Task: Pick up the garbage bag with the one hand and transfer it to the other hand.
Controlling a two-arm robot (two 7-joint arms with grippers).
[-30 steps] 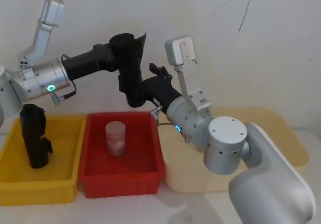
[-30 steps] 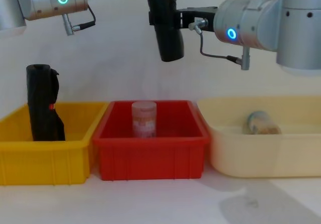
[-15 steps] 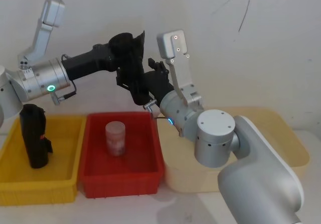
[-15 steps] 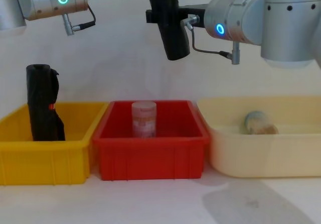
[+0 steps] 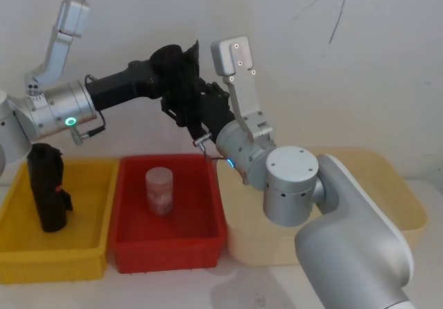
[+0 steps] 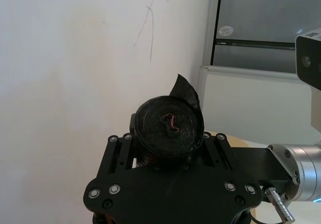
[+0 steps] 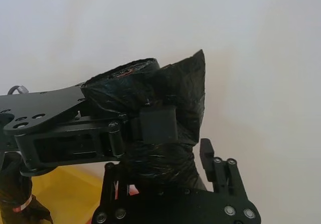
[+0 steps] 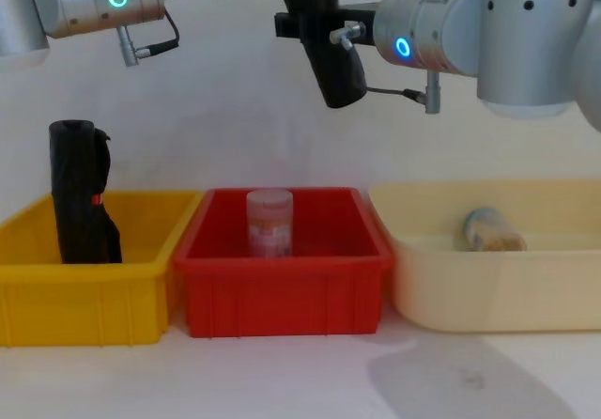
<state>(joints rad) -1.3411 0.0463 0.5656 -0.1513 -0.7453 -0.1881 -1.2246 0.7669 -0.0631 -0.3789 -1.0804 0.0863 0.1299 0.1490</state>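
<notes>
**Handover in mid-air: both hands at the garbage bag roll**

Nearest, on the pale desk (image 8: 282,381), three bins stand in a row. The yellow bin (image 8: 84,297) on the robot's left holds an upright black roll with a small red mark (image 8: 83,193). The red bin (image 8: 282,292) in the middle holds an upright translucent jar (image 8: 269,222) with a reddish label. The cream bin (image 8: 498,278) on the right holds a small jar lying on its side (image 8: 486,230).

Above and behind the bins, high over the red one, the garbage bag (image 5: 181,80) hangs in the air as a glossy black roll, tilted with its lower end swung toward the robot's right. The left hand (image 5: 166,80), on the green-ringed arm, is clamped on the upper part of the roll; its wrist view shows the roll's coiled end (image 6: 169,126) held between the plates. The right hand (image 5: 204,108), on the blue-ringed arm, reaches in from the right, its fingers (image 7: 158,124) open around the roll just below the left hand's grip, not yet clamped on.

The step in hand looks like the transfer itself, not yet done. The next move likely calls for the right hand to close on the roll, then for the left hand to let go and draw back while the right hand's grip holds. The slick plastic could slip if that grip is weak.

Farthest back is a plain white wall (image 5: 360,59).
</notes>
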